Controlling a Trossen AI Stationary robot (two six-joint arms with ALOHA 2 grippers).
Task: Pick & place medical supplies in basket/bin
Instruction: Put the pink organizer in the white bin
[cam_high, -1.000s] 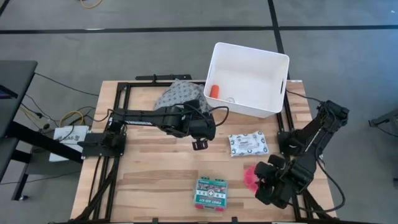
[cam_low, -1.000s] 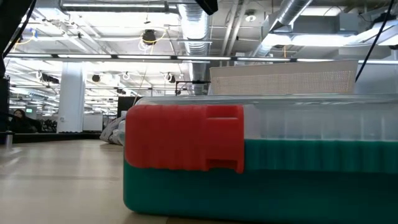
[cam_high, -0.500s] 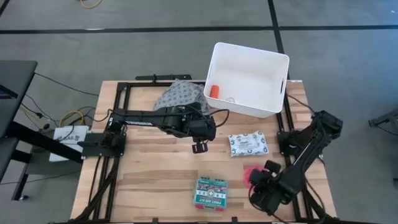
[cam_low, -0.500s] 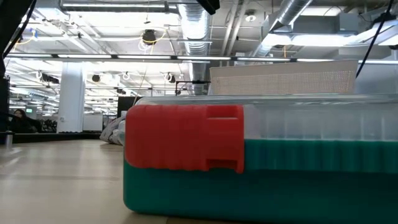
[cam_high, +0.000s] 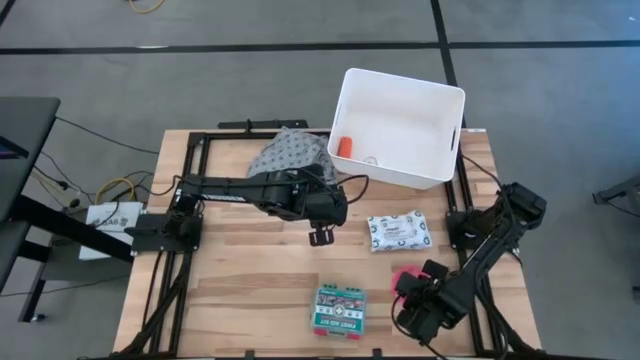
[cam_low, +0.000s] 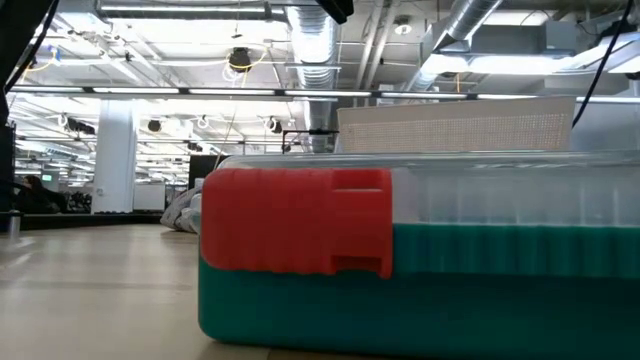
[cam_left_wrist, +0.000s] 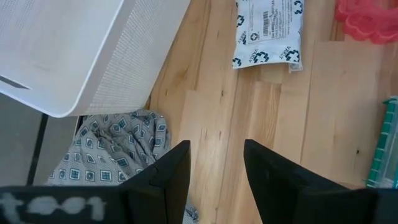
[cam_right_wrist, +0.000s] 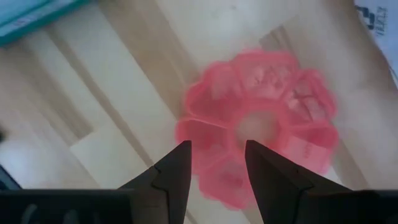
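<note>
The pink round disc (cam_right_wrist: 261, 121) (cam_high: 405, 276) lies flat on the table near its right near corner. My right gripper (cam_right_wrist: 217, 165) (cam_high: 408, 292) hovers over it, open, its fingers standing over the disc's rim. My left gripper (cam_left_wrist: 214, 165) (cam_high: 320, 236) hangs open above the table's middle. The white patterned soft pack (cam_high: 397, 231) (cam_left_wrist: 267, 28) lies right of it. The green first-aid box (cam_high: 338, 310) (cam_low: 420, 270) rests at the near edge. The white bin (cam_high: 398, 127) holds the orange tube (cam_high: 343, 147). White roll and grey strip are out of view.
A grey dotted cloth (cam_high: 290, 150) (cam_left_wrist: 112, 149) lies bunched against the bin's left wall at the far edge. Bare wood stretches across the table's left half and between the soft pack and the green box. Black frame rails run along the table's left and right sides.
My right gripper has come down over the pink disc. It stays open. The disc, box and soft pack have not moved.
</note>
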